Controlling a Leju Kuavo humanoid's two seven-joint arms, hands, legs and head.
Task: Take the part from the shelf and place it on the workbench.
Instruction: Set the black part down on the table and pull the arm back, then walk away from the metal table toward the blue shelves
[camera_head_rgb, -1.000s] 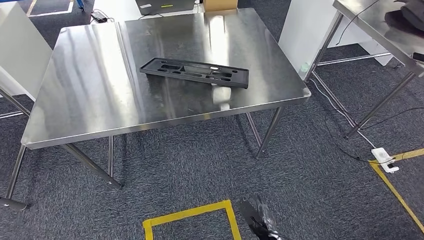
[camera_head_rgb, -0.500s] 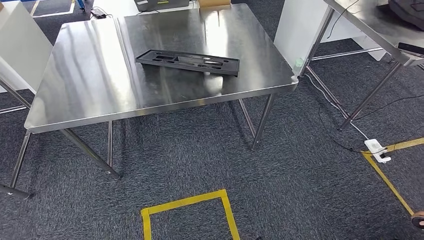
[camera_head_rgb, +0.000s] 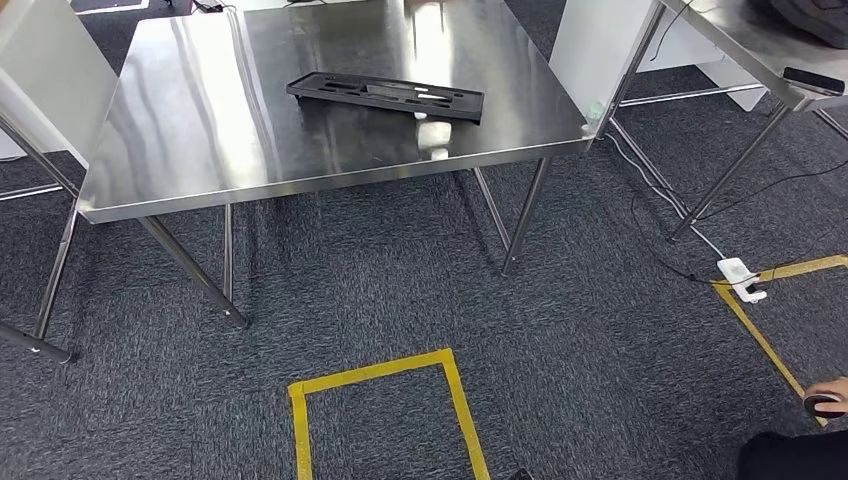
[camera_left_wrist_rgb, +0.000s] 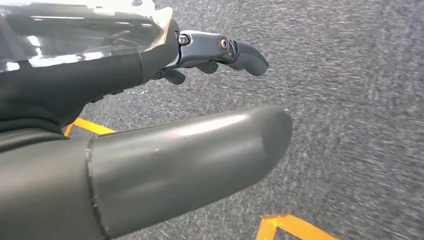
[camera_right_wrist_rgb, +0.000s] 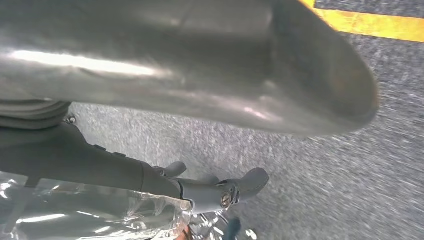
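The left hand (camera_left_wrist_rgb: 150, 135) hangs above the grey carpet (camera_left_wrist_rgb: 360, 100) with its thick thumb held straight and its darker fingers (camera_left_wrist_rgb: 240, 52) stretched out apart from it, nothing between them. The right hand (camera_right_wrist_rgb: 200, 115) hangs over the carpet in like manner, its thumb broad across the wrist view and its fingers (camera_right_wrist_rgb: 240, 187) extended and apart, holding nothing; yellow floor tape (camera_right_wrist_rgb: 370, 22) runs just past it. In the head view the black part (camera_head_rgb: 385, 96), a long flat moulded piece with recesses, lies flat on the steel desk (camera_head_rgb: 200, 150), near its middle, slightly to the right, and well apart from both hands. A yellow tape square (camera_head_rgb: 385, 410) marks the carpet in front of the desk. To the right stands a second steel desk (camera_head_rgb: 740, 50), and a white power strip (camera_head_rgb: 742, 277) lies on the floor beside more yellow tape. A person's hand (camera_head_rgb: 828, 397) shows at the lower right edge, close to the floor.
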